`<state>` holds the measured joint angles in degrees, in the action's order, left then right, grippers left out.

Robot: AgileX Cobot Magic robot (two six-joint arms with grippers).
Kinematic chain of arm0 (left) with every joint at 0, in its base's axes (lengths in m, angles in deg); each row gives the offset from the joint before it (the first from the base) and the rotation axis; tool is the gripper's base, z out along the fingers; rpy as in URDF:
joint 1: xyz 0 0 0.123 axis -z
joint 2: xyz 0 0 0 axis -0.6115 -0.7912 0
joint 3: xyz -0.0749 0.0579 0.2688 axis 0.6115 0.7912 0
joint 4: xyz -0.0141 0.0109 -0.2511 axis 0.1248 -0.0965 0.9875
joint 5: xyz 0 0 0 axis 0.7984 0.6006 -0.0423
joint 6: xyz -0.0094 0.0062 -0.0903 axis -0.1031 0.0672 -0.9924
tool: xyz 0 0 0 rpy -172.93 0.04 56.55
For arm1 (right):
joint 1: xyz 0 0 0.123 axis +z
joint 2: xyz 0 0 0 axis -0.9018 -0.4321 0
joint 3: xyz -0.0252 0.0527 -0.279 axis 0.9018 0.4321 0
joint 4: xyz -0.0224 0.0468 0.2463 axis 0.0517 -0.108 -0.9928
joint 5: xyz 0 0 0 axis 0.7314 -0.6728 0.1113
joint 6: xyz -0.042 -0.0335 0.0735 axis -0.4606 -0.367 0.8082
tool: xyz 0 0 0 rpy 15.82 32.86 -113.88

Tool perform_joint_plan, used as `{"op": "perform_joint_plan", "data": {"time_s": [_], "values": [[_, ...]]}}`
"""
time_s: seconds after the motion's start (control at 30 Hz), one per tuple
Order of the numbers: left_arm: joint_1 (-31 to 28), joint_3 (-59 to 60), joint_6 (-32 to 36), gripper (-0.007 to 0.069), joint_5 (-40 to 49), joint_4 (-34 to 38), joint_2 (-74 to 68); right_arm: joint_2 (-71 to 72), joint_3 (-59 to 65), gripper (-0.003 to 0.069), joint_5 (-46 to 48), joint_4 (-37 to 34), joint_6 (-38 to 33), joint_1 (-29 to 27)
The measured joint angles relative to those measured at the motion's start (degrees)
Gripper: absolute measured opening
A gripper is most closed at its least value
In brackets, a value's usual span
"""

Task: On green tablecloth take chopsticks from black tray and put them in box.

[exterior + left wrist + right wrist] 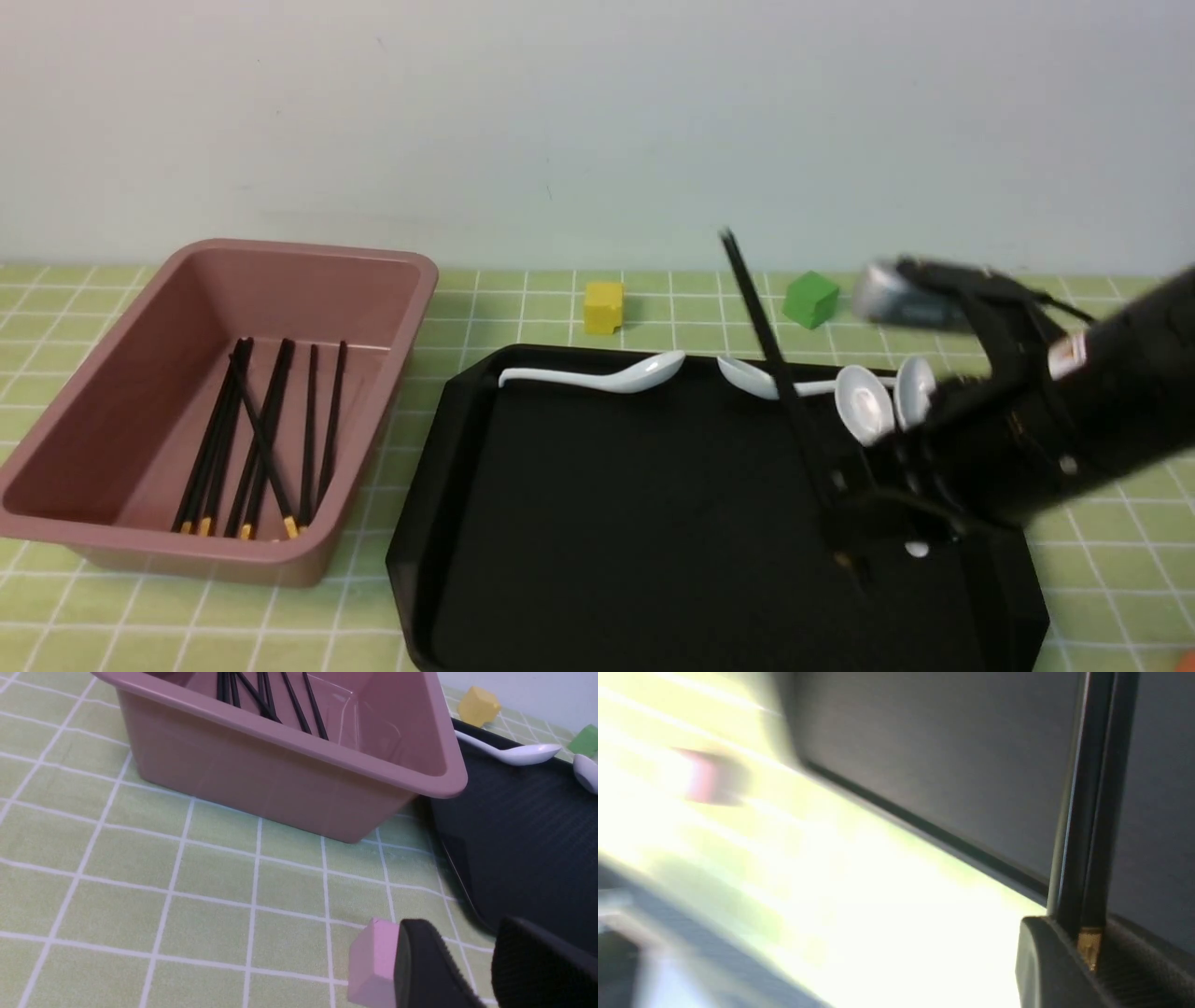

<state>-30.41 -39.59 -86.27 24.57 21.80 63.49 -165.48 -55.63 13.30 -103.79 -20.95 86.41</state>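
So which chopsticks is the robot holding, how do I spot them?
Find the big black tray on the green cloth. Over its right side, the right gripper pinches the chopsticks near their gold ends. They alone stick up slanted in the air; the other chopsticks lie down in the pink box.

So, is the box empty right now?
No, several black chopsticks lie on the floor of the box.
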Motion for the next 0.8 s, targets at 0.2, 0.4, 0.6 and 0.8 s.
{"op": "perform_joint_plan", "data": {"time_s": [0.2, 0.4, 0.6, 0.8], "values": [[0.0, 0.0, 0.0, 0.0238, 0.0, 0.0, 0.0, -5.72, -10.87, 0.0144, 0.75, -6.58, -5.64, 4.43], [0.0, 0.0, 0.0, 0.0238, 0.0, 0.0, 0.0, -23.12, -29.49, 0.0144, -1.29, -6.82, -6.14, 14.18], [0.0, 0.0, 0.0, 0.0238, 0.05, 0.0, 0.0, -42.69, -49.92, 0.0144, -2.91, -6.99, -6.03, 20.57], [0.0, 0.0, 0.0, 0.0238, 0.05, 0.0, 0.0, -58.14, -66.45, 0.0144, -6.82, -7.46, -3.7, 22.68]]}}
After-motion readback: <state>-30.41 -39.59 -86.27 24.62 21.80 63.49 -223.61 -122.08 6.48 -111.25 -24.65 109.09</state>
